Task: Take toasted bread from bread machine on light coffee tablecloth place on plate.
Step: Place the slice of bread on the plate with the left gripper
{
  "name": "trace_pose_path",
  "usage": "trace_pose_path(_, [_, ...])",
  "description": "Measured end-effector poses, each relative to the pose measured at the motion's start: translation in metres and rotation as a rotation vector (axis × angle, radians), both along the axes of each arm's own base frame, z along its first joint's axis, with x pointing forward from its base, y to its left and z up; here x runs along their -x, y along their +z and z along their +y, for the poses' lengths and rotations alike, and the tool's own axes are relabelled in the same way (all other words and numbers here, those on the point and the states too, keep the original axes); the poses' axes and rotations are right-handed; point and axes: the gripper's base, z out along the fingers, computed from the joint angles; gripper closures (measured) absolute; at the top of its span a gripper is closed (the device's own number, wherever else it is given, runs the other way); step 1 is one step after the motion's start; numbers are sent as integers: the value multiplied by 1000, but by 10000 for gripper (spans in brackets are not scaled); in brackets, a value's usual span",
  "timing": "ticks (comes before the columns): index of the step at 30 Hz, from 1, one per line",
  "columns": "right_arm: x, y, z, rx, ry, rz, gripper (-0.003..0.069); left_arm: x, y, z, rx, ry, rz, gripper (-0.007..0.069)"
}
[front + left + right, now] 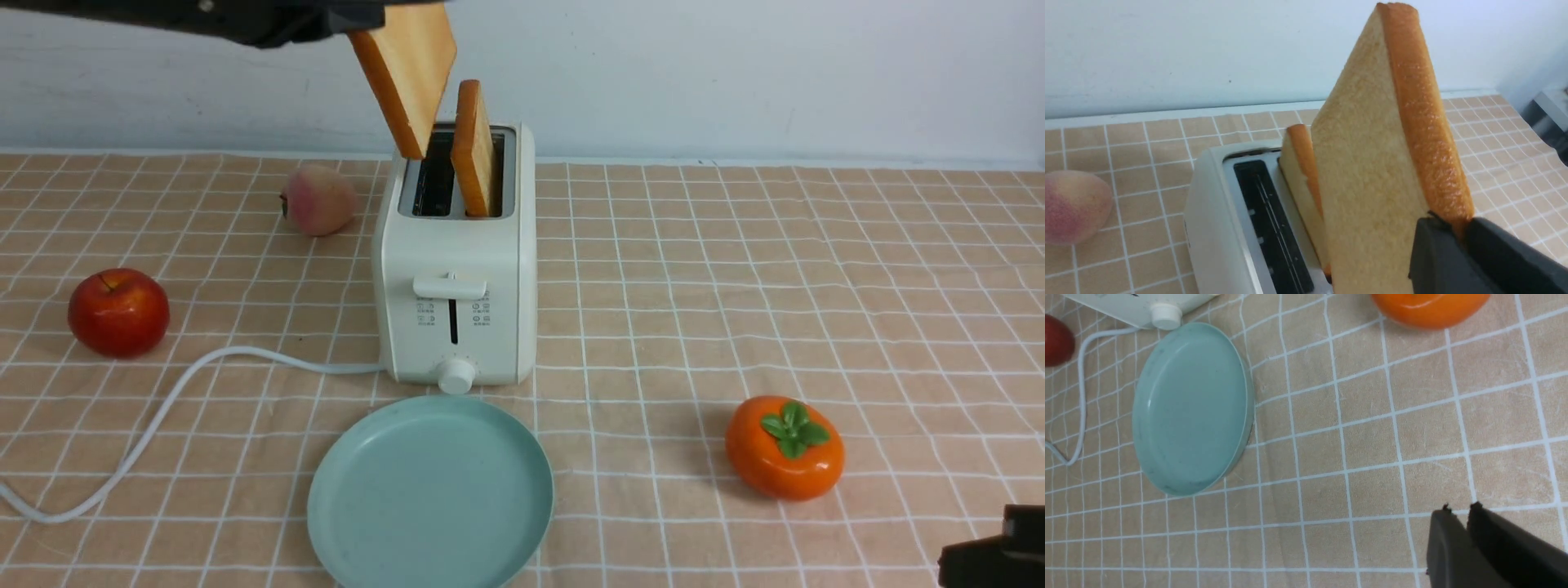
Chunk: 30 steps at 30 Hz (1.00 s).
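My left gripper [359, 20] is shut on one slice of toasted bread [406, 69] and holds it tilted above the left slot of the bread machine [455, 314]. In the left wrist view the gripper [1451, 222] pinches the crust of that slice [1372, 171]. The second slice [473, 147] stands upright in the right slot and also shows in the left wrist view [1298, 163]. The mint-green plate [343, 498] lies empty in front of the toaster on the light coffee tablecloth [735, 269]. My right gripper [1458, 508] is shut and empty, low at the front right.
A red apple [118, 312] sits at the left and a peach [318, 198] behind it beside the toaster. An orange persimmon [784, 447] lies at the front right. The white cord [163, 408] runs from the toaster to the left edge.
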Motion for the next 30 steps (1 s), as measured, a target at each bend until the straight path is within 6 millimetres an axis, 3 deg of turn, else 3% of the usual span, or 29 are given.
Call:
trace_pose_path(1, [0,0,0,1,0,-1,583,5,3,0,-4,-8,2,572])
trace_pose_path(3, [0,0,0,10,8,-12,580,34,17,2,-10,-54,50,572])
trace_pose_path(6, [0,0,0,25,24,-24,578,56,21,4,-7,-87,112,572])
trace_pose_path(8, [-1,1,0,30,41,-37,573,74,6,4,-5,-117,215,572])
trace_pose_path(10, [-1,1,1,24,47,-44,572,79,-3,4,5,-123,250,572])
trace_pose_path(11, [-1,2,2,17,59,-59,569,88,-23,4,32,-127,314,572])
trace_pose_path(12, [-1,3,2,15,60,-61,569,88,-26,4,34,-128,324,572])
trace_pose_path(14, [-2,5,4,0,73,-87,566,95,-62,3,65,-128,394,572])
trace_pose_path(15, [-2,5,4,-3,74,-88,566,96,-69,4,65,-127,411,572])
trace_pose_path(16, [-3,6,5,-10,85,-107,564,99,-95,3,76,-129,460,572])
trace_pose_path(18, [-3,8,6,-17,99,-125,564,102,-124,3,102,-118,503,572])
trace_pose_path(21, [-4,9,7,-28,106,-144,562,101,-155,1,152,-105,534,572])
trace_pose_path(30, [-4,10,8,-46,106,-151,554,75,-196,-6,228,-101,507,572])
